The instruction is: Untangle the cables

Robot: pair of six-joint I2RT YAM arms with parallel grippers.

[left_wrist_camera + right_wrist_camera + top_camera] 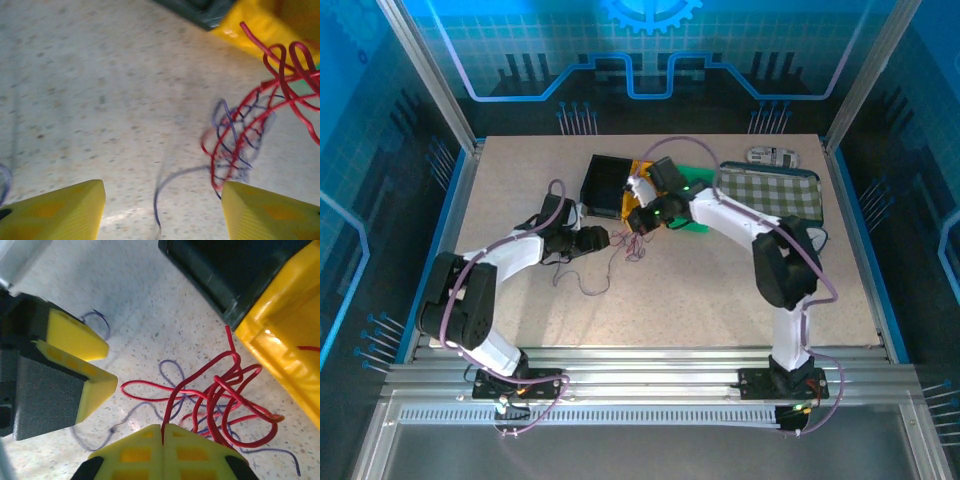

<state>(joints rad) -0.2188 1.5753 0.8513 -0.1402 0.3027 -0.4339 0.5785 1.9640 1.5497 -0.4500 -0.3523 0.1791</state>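
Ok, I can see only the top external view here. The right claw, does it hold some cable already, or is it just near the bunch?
Observer: The right wrist view shows the right claw shut on a red cable, pinched at the fingertips.
Operator: And the left claw?
Observer: In the left wrist view the left claw is open; a blue cable lies on the table under the gap, not pinched.
Operator: Are red and blue separate?
Observer: No. In that view the bunch has red loops crossing blue ones, near the yellow bin.
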